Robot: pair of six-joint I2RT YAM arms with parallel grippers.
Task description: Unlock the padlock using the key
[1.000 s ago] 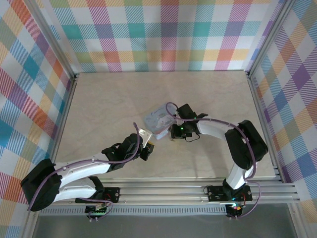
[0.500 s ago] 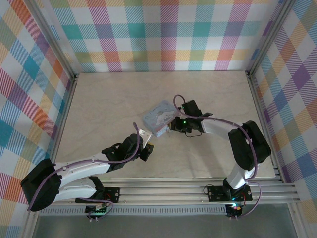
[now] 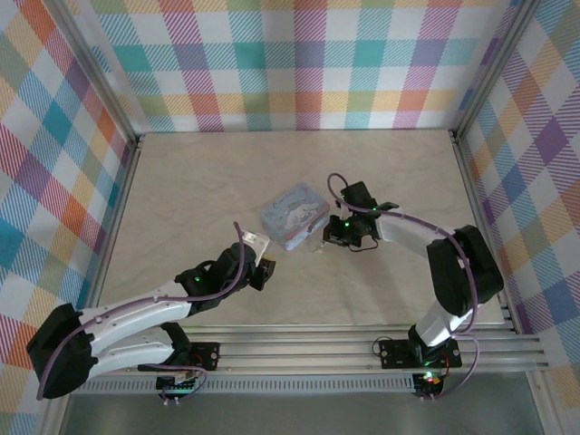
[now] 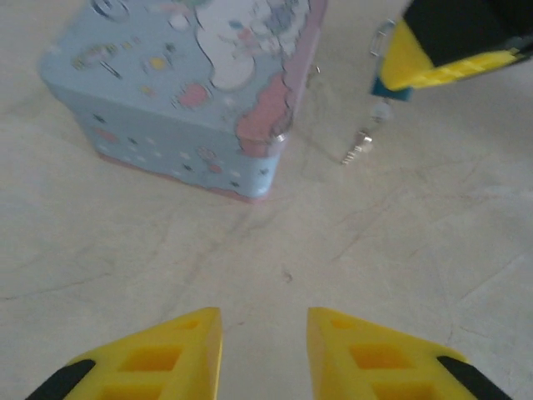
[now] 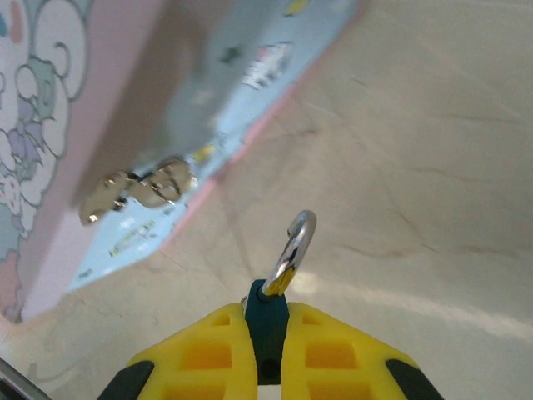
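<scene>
We stretch our left arm (image 3: 136, 313) from the near left corner of the tabletop toward its middle, the left gripper (image 4: 264, 329) low, jaws apart and empty. Our right arm (image 3: 412, 237) bends in from the right edge, and the right gripper (image 5: 268, 333) pinches the padlock (image 5: 286, 260).

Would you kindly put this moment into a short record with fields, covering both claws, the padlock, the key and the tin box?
left claw: open, empty, pointed towards the tin box
right claw: shut on the padlock
padlock: dark teal body pinched between the yellow fingers, silver shackle sticking out
key: small metal piece just below the padlock, probably the key
tin box: resting on the table, lid down, beside the right claw
</scene>
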